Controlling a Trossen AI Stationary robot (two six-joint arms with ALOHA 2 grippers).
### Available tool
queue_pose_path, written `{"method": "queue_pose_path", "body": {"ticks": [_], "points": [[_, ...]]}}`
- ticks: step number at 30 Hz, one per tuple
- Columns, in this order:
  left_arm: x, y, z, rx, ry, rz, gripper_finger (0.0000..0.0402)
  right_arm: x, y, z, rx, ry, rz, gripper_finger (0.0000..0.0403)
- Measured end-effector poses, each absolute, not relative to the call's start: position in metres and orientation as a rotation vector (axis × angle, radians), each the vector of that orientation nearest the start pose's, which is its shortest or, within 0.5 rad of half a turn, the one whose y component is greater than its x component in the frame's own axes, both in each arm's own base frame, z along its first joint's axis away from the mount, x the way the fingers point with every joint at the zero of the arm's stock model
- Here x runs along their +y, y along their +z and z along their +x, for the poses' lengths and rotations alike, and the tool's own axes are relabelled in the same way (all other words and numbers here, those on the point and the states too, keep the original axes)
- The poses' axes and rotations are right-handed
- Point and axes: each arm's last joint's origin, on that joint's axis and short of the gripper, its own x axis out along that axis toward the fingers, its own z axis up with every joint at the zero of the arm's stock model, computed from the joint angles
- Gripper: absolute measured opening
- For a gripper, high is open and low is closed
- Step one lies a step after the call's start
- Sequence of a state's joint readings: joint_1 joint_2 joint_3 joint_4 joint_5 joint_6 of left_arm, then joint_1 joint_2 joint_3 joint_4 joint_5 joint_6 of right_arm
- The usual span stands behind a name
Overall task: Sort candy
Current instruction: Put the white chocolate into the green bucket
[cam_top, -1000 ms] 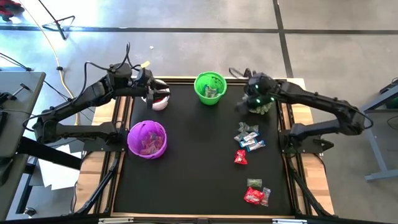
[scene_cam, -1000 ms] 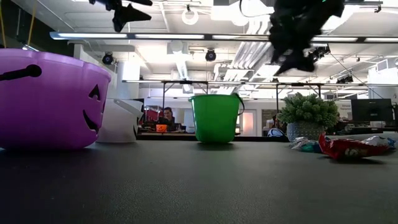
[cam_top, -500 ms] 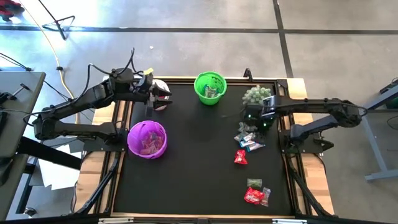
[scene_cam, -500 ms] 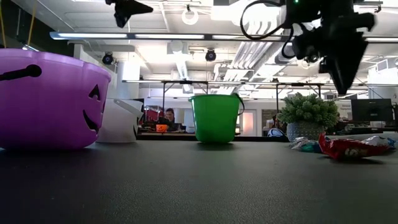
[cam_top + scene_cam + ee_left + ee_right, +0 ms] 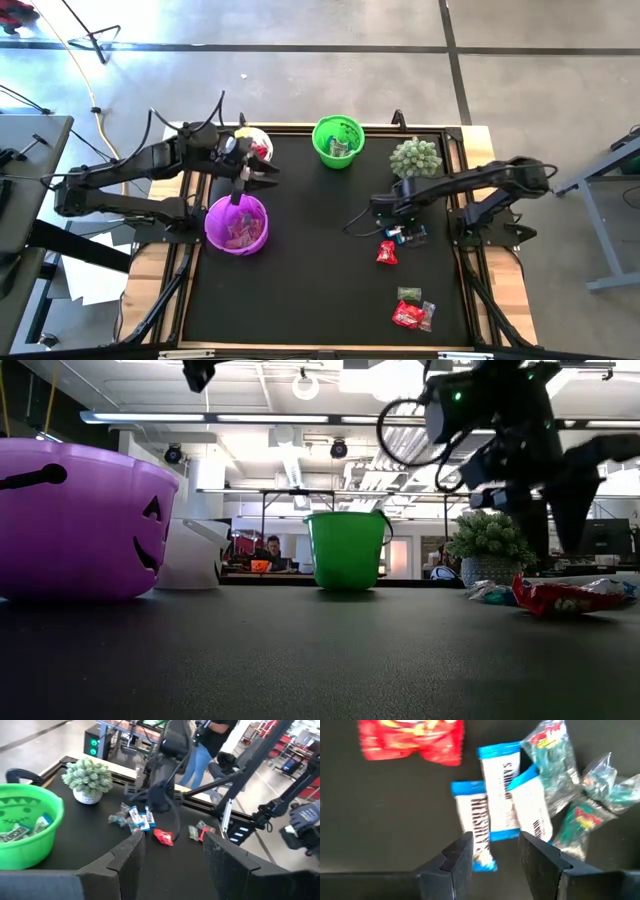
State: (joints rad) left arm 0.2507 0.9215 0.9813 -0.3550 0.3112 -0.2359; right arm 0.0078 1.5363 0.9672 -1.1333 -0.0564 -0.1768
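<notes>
Beneath the open-fingered right gripper (image 5: 495,855) lie three blue-white candy bars (image 5: 497,800) and one red candy (image 5: 412,737); left gripper (image 5: 170,852) gapes too.

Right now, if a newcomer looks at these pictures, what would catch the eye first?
Probably the bright buckets: a purple bucket at the mat's left edge and a green bucket at the far edge. Next, the right gripper, open, hovering over the blue-white candy on the right, with a red candy close by.
</notes>
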Motion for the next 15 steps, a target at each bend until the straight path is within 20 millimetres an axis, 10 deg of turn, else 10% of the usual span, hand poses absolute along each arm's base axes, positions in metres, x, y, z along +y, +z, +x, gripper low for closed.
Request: {"method": "queue_pose_path", "body": {"ticks": [15], "points": [[0.028, 0.358, 0.190, 0.331, -0.066, -0.362, 0.0186, 0.010, 0.163, 0.243, 1.858, 0.157, 0.042, 0.0151]]}}
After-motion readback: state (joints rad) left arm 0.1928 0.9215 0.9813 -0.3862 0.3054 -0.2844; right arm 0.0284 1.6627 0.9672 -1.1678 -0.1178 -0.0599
